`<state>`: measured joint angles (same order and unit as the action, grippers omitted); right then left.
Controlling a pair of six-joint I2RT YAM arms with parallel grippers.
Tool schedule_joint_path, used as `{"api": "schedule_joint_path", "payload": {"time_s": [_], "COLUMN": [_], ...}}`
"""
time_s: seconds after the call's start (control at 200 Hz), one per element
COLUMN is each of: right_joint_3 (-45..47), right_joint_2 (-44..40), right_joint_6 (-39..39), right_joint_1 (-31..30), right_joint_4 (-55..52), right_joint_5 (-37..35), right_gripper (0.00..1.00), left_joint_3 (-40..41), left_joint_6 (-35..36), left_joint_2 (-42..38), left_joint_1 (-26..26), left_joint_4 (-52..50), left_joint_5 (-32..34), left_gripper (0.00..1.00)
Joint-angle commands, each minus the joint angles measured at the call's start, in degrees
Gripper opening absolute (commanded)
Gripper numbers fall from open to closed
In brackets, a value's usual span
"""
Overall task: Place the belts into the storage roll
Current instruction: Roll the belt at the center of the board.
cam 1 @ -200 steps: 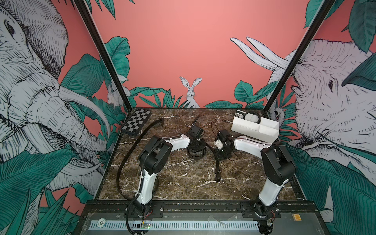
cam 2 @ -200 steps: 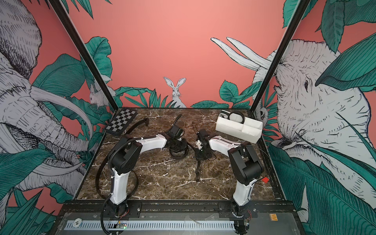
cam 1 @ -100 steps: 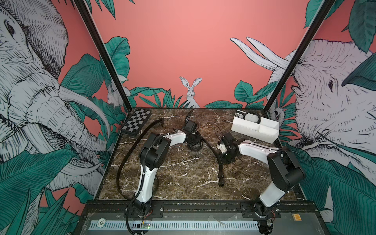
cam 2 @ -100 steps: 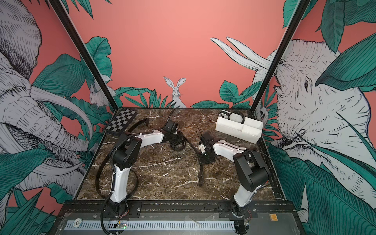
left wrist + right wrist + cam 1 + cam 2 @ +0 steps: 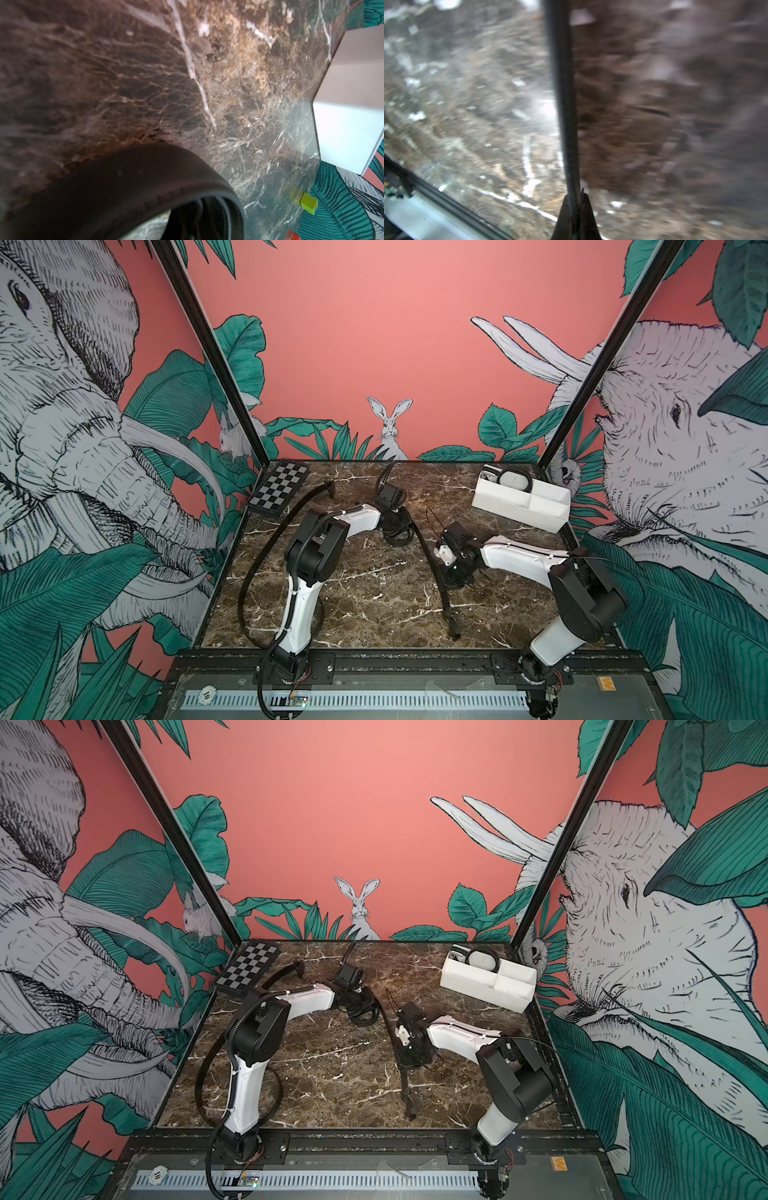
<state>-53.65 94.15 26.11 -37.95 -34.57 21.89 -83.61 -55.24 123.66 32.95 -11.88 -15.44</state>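
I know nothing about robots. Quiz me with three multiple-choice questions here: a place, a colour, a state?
1. Where on the table is the storage roll? A far right B front centre C far left
2. The belt between the arms is: A yellow B black C white
3. The right end effector is: A wide open B shut on the belt C gripping the storage roll
1 A: it stands by the far right corner. 2 B: black in both top views. 3 B: its fingers pinch the belt in the right wrist view.
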Motion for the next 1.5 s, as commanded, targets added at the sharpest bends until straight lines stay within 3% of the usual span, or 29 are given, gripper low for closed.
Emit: {"api": "schedule_joint_path", "payload": {"time_s": [0.0, 0.13, 0.23, 0.31, 0.465, 0.64, 0.84, 1.005, 1.23, 1.495], "right_joint_3": [-3.43, -12.26, -17.90, -18.88, -18.49, -24.06, -29.85, -31.14, -27.11, -22.13], "right_joint_2": [5.15, 12.37, 16.00, 14.49, 10.33, 12.65, 18.92, 22.56, 21.93, 17.12], "right_joint_6": [5.85, 8.69, 10.74, 9.88, 5.91, 0.23, -1.13, 0.35, 3.84, 5.89], "right_joint_1": [-3.13, -5.92, -6.67, -5.11, 2.02, 8.67, 9.90, 10.24, 9.90, 8.08], "right_joint_4": [3.36, 11.07, 17.48, 16.88, 12.34, 6.20, 5.16, 8.41, 15.38, 19.29], "right_joint_5": [4.92, 8.56, 14.86, 13.77, 11.16, 4.79, -0.62, -0.50, 3.40, 1.34], "right_gripper": [0.00, 0.00, 0.19, 0.38, 0.50, 0.52, 0.50, 0.46, 0.44, 0.48], "left_joint_3": [2.75, 3.15, 3.11, 3.11, 3.11, 2.84, 2.84, 2.93, 2.91, 2.79], "left_joint_6": [-1.43, -1.41, -1.72, -1.93, -2.61, -2.66, -2.85, -2.99, -3.30, -3.91], "left_joint_2": [6.51, 6.42, 6.51, 6.64, 6.82, 7.04, 7.04, 7.13, 7.21, 7.22], "left_joint_1": [-2.54, -2.51, -2.62, -2.54, -2.50, -2.48, -2.50, -2.47, -2.53, -2.45], "left_joint_4": [-8.34, -8.14, -8.00, -7.83, -7.41, -7.41, -7.43, -7.21, -6.81, -6.23], "left_joint_5": [8.52, 8.16, 7.67, 7.52, 6.93, 6.65, 6.71, 6.66, 6.03, 4.82], "left_gripper": [0.00, 0.00, 0.00, 0.00, 0.00, 0.00, 0.00, 0.00, 0.00, 0.00]}}
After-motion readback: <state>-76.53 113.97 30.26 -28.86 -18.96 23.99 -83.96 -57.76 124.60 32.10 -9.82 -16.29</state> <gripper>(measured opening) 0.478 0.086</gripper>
